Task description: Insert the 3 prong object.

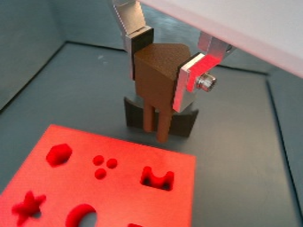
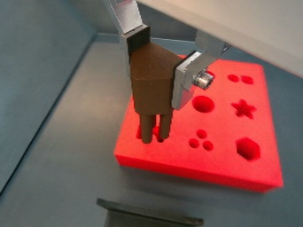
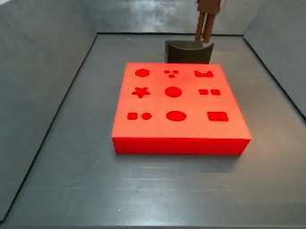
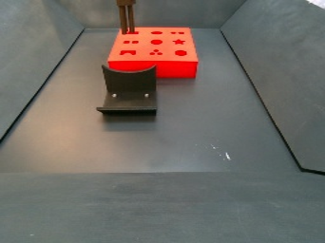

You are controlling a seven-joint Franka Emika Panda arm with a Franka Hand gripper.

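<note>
1. Side view, centre frame: the red board lies flat on the dark floor, its shaped holes facing up so that pieces can be lowered into them from above; in a side view from the far end it sits at the upper middle.
2. Just behind the board, at the upper middle of a side view, stands the dark grey curved holder; a side view from the far end shows it a little above and left of centre, apart from the board and empty.
3. The gripper hangs at the upper part of both wrist views, its silver fingers clamped on the flanks of the 3 prong object, a grip that keeps the piece upright for a straight descent.
4. The 3 prong object, a narrow brown block, is carried clear of board and holder, prongs pointing down; in a side view it shows at the top edge, above the holder.
5. A cluster of three small round holes near the board's edge looks the likely target, judging by the prongs; the piece is not yet over it.
</note>
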